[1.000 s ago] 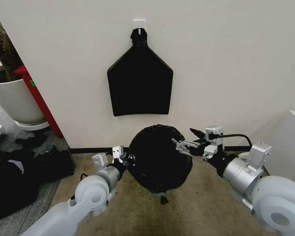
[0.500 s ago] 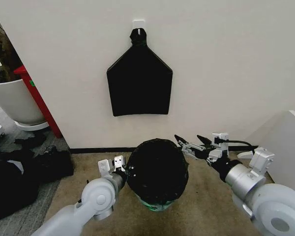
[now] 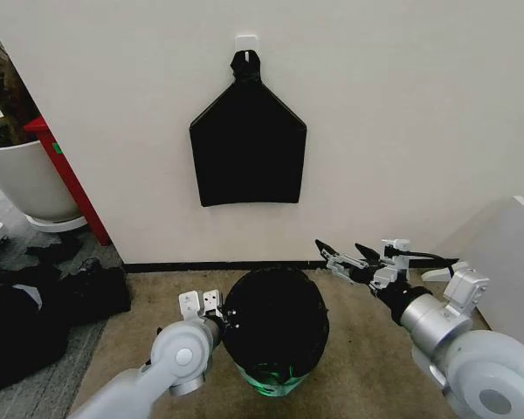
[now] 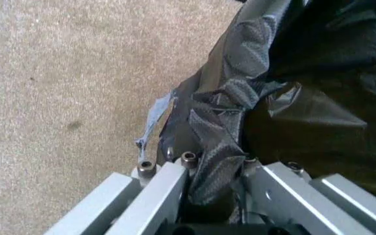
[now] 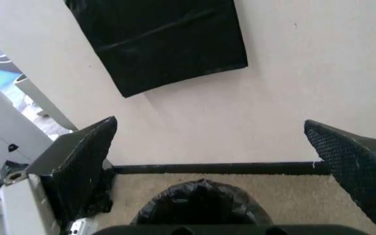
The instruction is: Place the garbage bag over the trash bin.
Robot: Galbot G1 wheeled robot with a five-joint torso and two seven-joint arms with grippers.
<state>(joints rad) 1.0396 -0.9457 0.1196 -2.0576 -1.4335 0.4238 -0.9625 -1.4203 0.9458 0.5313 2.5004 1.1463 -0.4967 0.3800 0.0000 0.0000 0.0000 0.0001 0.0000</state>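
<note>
Garbage bag [image 3: 275,319]: draped over trash bin [image 3: 273,382].
Left gripper [image 3: 211,307]: jaws pinching bag's left edge.
Right gripper [image 3: 343,256]: jaws apart, empty, beyond bin's right.

Flat black bag bundle [image 3: 248,144] with knotted top hung on a white wall hook [image 3: 246,41] at 12 o'clock, large white plant pot [image 3: 26,179] at 10 o'clock beside a red panel [image 3: 70,179], dark clothing heap [image 3: 44,310] at 8 o'clock, tan carpet [image 3: 367,349], black baseboard [image 3: 175,265], white cabinet [image 3: 506,262] at 3 o'clock.

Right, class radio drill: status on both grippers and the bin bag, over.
Left gripper shut on garbage bag at bin's side. Right gripper open, clear above. Bag covers trash bin. Nothing in the way.
</note>
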